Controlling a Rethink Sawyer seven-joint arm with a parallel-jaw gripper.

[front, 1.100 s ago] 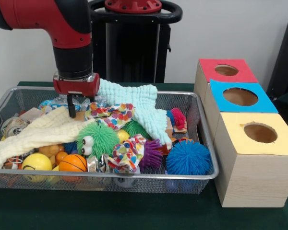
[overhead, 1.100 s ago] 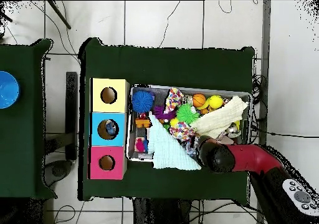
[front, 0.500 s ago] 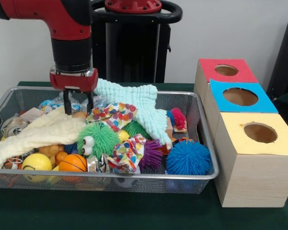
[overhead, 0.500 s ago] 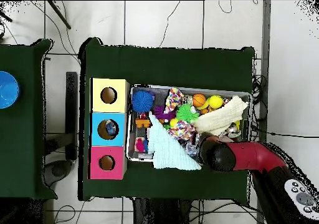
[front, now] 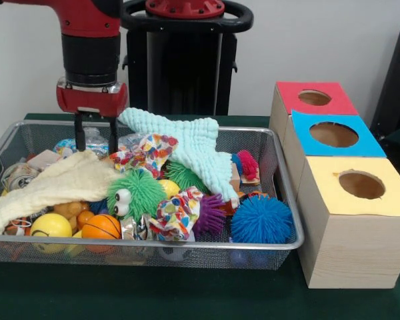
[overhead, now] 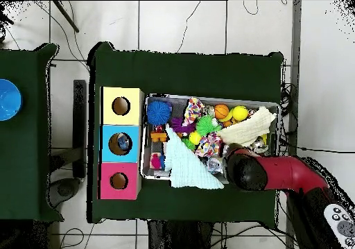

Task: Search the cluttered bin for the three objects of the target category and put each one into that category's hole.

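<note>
Red-collared and hung above the wire bin's (front: 280,193) far left corner, the jaws (front: 93,137) stand parted and empty, tips clear of the pale yellow cloth (front: 60,187) below. Which category is wanted cannot be told; candidates lie in the bin, such as the patterned cloth (front: 147,152), mint cloth (front: 193,150), green furry ball (front: 135,193) and blue spiky ball (front: 261,220). Three boxes, red (front: 315,99), blue (front: 333,135) and yellow (front: 360,185), stand beside the bin on the desk.

From overhead, the arm (overhead: 277,177) covers the bin's corner nearest the base. A good pick would, I judge, come straight down on one cloth's raised fold, pinching it alone.
</note>
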